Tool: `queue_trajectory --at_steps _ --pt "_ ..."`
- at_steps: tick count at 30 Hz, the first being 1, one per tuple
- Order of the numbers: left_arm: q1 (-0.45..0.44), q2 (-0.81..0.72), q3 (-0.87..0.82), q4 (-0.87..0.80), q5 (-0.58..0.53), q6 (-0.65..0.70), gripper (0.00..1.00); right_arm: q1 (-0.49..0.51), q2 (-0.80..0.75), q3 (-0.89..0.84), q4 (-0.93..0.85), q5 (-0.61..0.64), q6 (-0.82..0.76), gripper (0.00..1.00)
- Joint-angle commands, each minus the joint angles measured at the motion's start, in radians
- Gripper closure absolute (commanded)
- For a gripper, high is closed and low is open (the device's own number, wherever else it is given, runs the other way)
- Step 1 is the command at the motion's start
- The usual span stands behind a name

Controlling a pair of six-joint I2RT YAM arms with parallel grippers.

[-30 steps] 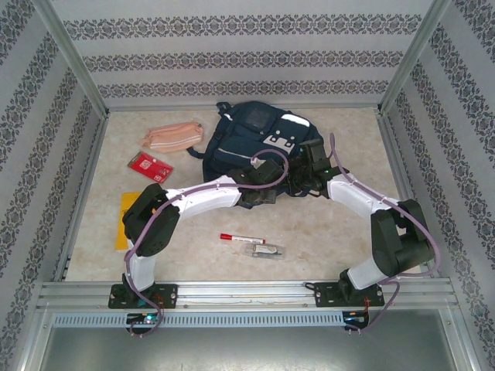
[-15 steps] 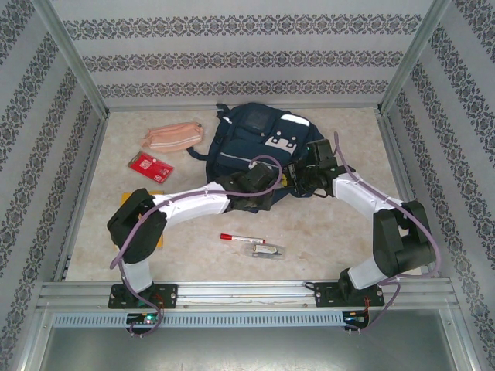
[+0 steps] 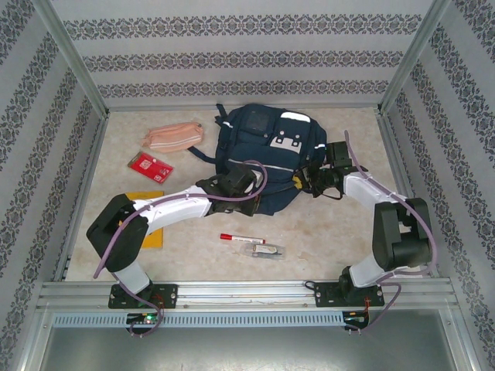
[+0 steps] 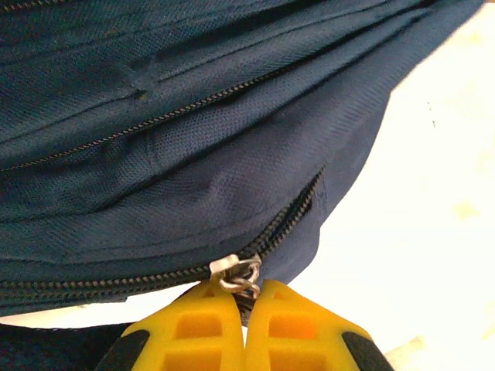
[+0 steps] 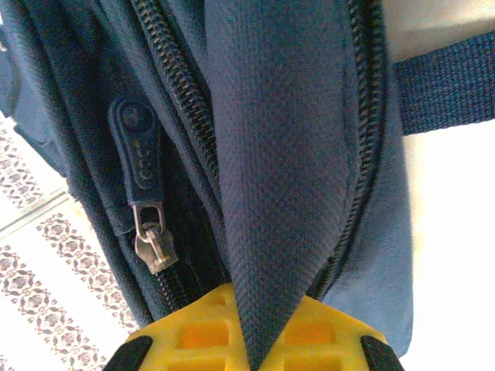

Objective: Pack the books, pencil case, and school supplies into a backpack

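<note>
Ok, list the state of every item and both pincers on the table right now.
backpack, lying flat, front pockets up.
zip pull, pinched by the left pincer.
left pincer, shut on the zip pull.
right pincer, shut on a backpack fold.
pencil case, lying outside the backpack.
book, flat, partly under the left arm.
marker pen, capped, on the table.
red packet, flat on the table.

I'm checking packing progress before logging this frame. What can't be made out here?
Top view: left arm covers most of the book; cover unreadable.
Top view: clear-wrapped item too small to identify.
Left wrist view: zip pull partly hidden between the left gripper jaws.
All views: backpack interior hidden by its fabric.
</note>
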Motion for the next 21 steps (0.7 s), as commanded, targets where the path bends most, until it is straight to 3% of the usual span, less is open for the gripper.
queue_trajectory --at_steps 1,3,6,8,14,17,21 --pt "0.012 -0.034 -0.024 -0.013 0.092 0.099 1.00 -0.034 0.033 0.037 0.006 -0.004 -0.092 0.91" --pt "0.012 -0.022 -0.018 -0.007 0.161 0.119 1.00 -0.037 0.035 0.034 0.012 -0.024 -0.109 0.68" --pt "0.009 0.019 0.040 -0.044 0.263 0.137 1.00 -0.025 -0.013 0.012 0.042 -0.072 -0.114 0.58" --pt "0.009 0.037 0.071 -0.041 0.310 0.130 1.00 -0.001 -0.092 -0.022 0.007 -0.041 -0.087 0.49" --pt "0.009 0.033 0.062 0.072 0.368 0.077 1.00 0.117 -0.308 -0.122 -0.133 0.159 0.057 0.34" --pt "0.009 0.035 0.031 0.140 0.390 0.046 1.00 0.243 -0.339 -0.140 -0.113 0.257 0.180 0.34" --pt "0.009 0.032 -0.002 0.187 0.378 0.041 1.00 0.310 -0.303 -0.140 -0.106 0.329 0.239 0.38"
